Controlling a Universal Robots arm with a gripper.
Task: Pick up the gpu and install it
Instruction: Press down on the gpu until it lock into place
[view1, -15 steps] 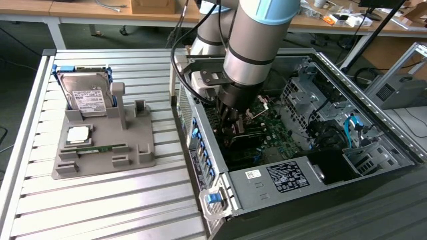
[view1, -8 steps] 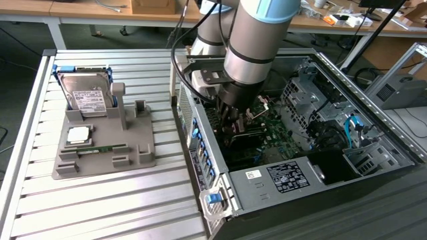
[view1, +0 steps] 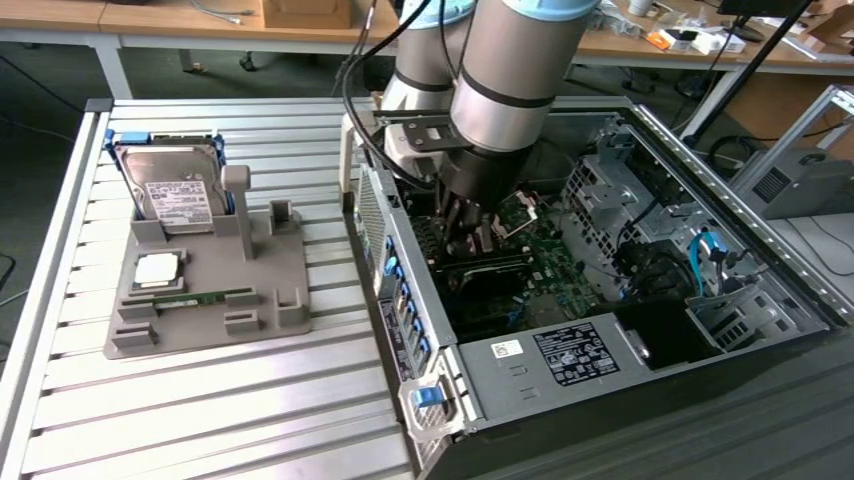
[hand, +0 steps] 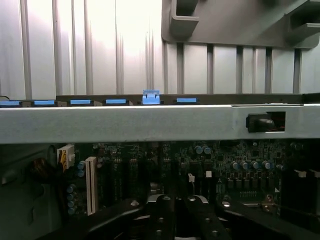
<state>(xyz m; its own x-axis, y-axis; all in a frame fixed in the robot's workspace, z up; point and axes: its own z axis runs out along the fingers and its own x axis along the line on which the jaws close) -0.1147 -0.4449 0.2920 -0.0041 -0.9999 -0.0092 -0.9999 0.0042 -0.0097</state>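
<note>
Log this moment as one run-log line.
gripper: shut, inside computer case above motherboard | gpu: not identifiable | hard drive: in holder

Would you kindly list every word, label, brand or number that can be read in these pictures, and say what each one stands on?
No text can be read.
White label on the hard drive: print too small to read.
White sticker on the computer case: too small to read.
Dark label on the power supply: white print, blurred.
Markings on the motherboard: too small to read.
</note>
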